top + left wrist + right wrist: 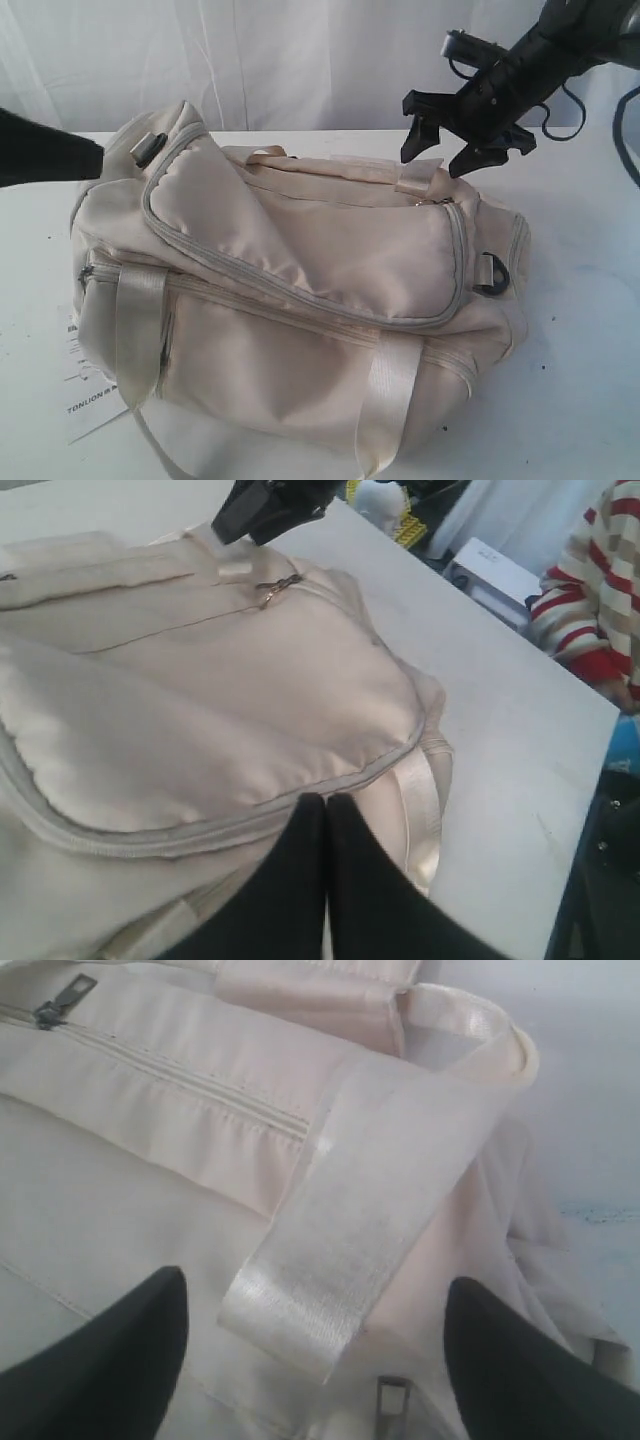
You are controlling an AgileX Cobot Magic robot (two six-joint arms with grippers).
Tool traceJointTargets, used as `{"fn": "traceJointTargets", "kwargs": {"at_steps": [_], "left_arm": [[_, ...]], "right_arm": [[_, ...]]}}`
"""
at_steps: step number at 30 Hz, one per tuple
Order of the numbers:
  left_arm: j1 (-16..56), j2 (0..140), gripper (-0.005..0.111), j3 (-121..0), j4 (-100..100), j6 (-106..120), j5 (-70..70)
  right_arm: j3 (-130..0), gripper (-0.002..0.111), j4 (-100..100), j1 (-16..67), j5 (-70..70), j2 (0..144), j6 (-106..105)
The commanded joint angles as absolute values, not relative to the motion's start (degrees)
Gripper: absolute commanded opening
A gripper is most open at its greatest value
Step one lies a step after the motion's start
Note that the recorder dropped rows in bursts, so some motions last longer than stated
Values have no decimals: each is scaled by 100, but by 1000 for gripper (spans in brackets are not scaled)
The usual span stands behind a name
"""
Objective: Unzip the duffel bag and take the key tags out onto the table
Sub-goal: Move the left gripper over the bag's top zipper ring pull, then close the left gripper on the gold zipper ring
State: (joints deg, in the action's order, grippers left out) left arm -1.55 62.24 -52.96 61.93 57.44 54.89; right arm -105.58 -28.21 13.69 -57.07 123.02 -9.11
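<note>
Bright, even light fills all three views. In the exterior view the table [580,300] bleaches near white at right, and a faint bluish shadow lies beside the bag [300,260] at lower right. The strap [370,1190] glares in the right wrist view; the black fingers [100,1370] there blur.

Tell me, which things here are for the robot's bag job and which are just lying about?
For the job:
- cream fabric duffel bag
- its grey metal zipper pull
- broad white table
- open right gripper
- shut left gripper
- key tags: not in sight

Just lying about:
- white paper label with black print
- small white box
- someone's red-and-cream striped sleeve
</note>
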Motion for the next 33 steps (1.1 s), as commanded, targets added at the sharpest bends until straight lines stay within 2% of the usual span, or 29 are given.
{"fn": "traceJointTargets", "kwargs": {"at_steps": [1,5,9,10,12,13,15,20,26,29,33], "left_arm": [[503,6853,0,-5797,6425,6018,5485],[1256,7420,0,-6154,6425,6043,4847],[1864,8080,0,-6610,6425,6043,4447],[1964,8217,0,-6734,6425,6043,4420],[2242,8677,0,-7029,6425,6096,4371],[2424,9020,0,-7253,6425,6161,4213],[2684,9459,0,-7520,6425,6175,3770],[3206,10369,0,-8166,6650,7525,2853],[3517,10960,1,-8752,7343,9805,2668],[3671,11129,13,-8842,7366,10671,2329],[3818,11357,40,-8854,7366,11761,1846]], "right_arm": [[-10617,68,-2946,1363,-5694,12550,-898],[-10617,62,-3672,1363,-5588,12684,-1338],[-10617,50,-4415,1363,-5296,12684,-1833],[-10617,45,-4519,1363,-5219,12684,-1843],[-10617,28,-4559,1363,-5100,12684,-1843],[-10617,14,-4543,1337,-5074,12673,-1843],[-10617,0,-4543,1286,-5074,12595,-1843],[-10617,0,-4543,1134,-5121,12156,-2080],[-10617,0,-4555,1119,-5193,11894,-2080],[-10617,0,-4555,1119,-5234,11858,-2080],[-10617,0,-4555,1119,-5245,11859,-2080]]}}
